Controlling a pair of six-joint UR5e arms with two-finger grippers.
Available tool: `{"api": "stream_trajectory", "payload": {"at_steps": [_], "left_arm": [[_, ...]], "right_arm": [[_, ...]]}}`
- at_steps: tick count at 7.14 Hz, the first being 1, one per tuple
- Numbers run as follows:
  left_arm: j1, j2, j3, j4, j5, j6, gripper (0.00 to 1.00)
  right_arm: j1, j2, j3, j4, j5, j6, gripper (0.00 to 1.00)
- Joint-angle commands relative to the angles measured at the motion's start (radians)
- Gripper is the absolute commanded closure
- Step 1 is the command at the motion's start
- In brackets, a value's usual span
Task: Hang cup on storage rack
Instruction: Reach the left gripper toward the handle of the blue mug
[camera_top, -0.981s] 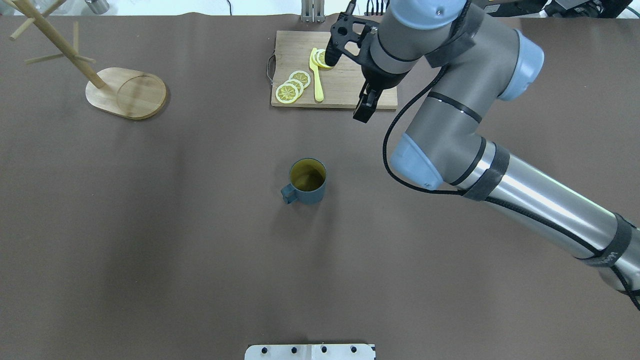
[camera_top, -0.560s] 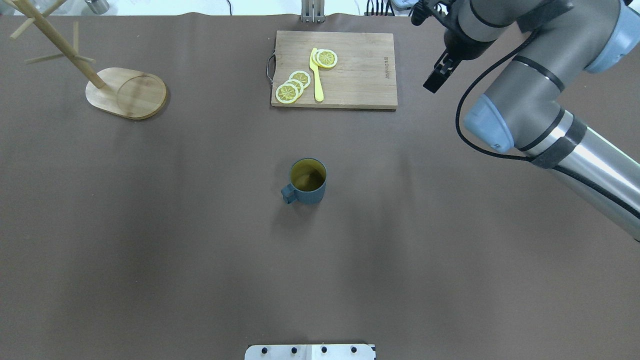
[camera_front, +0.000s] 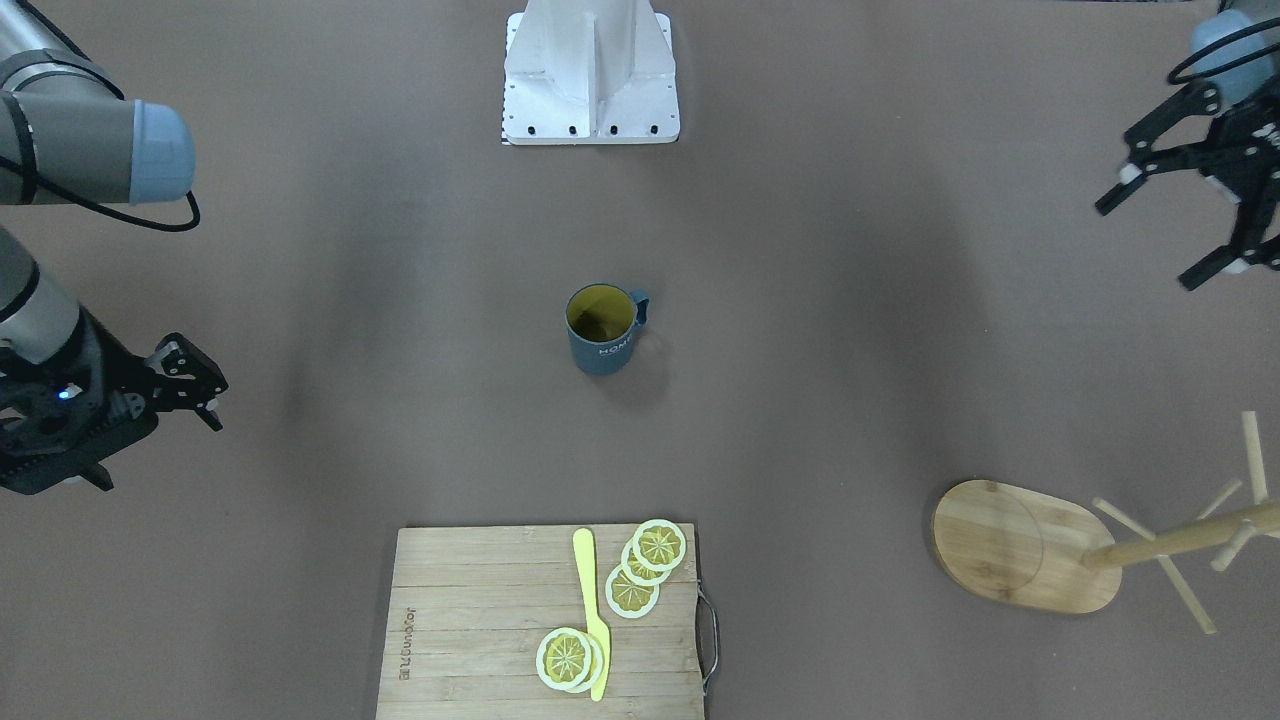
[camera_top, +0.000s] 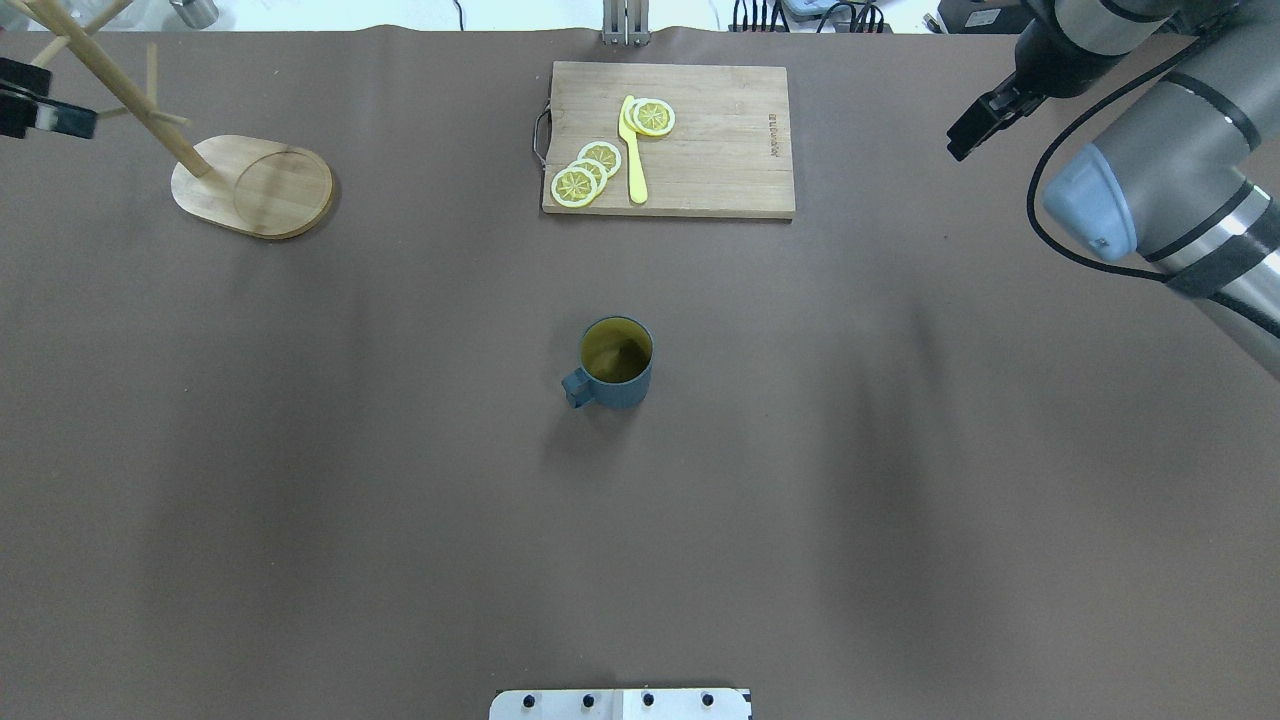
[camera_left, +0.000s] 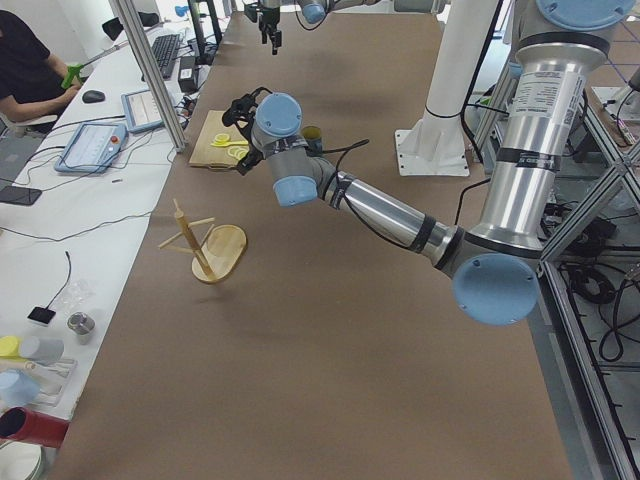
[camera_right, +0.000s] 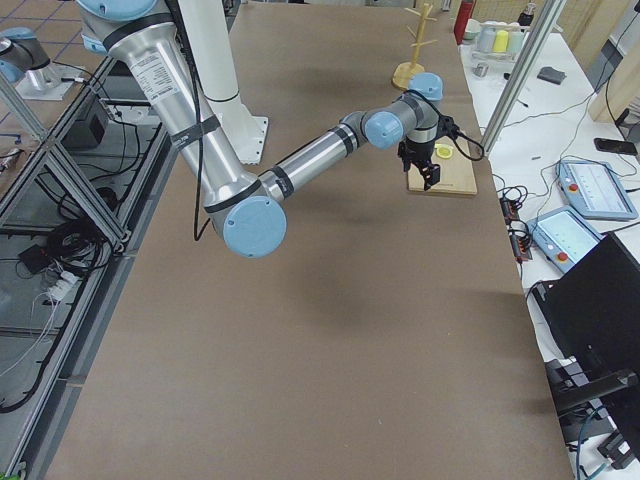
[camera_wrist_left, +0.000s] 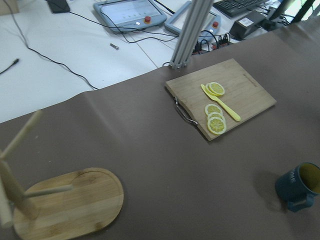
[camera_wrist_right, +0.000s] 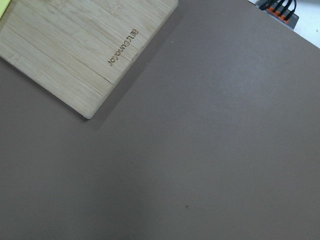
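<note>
Bench under brown matte covering (camera_top: 300, 450), with soft shadow bands. Beyond the far edge is a white desk (camera_wrist_left: 75, 55) with control pendants (camera_wrist_left: 131, 7) and cables. Far edge, middle: bamboo cutting board (camera_top: 710, 150) carrying lemon slices (camera_top: 585, 170) and a yellow knife (camera_top: 634, 160). Toward the far left corner: mug tree (camera_top: 255, 185). Bench centre: slate-blue mug (camera_top: 615, 365), upright, well apart from the tree. Over the left edge: left gripper (camera_front: 1150, 240), jaws spread, empty. Over the right edge: right gripper (camera_front: 158, 452), likewise spread.

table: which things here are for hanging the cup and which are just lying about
For the job: cup, rack.
Just lying about: cutting board, lemon slices on it, yellow knife on it.
</note>
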Motion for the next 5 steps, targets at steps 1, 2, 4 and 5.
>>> {"api": "stream_trajectory", "payload": {"at_steps": [1,2,4,5], "left_arm": [[0.238,-0.042,0.058,-0.141,0.212,-0.025,0.06],[0.363,-0.048,0.127,-0.279,0.336,-0.041,0.03],[0.51,-0.077,0.175,-0.444,0.464,-0.197,0.03],[0.567,-0.092,0.178,-0.446,0.478,-0.197,0.03]], "right_arm": [[0.036,-0.009,-0.013,-0.01,0.063,0.123,0.01],[0.036,-0.058,-0.005,0.002,0.062,0.202,0.01],[0.046,-0.086,0.0,0.008,0.052,0.342,0.01],[0.046,-0.098,-0.006,0.049,0.051,0.4,0.01]]}}
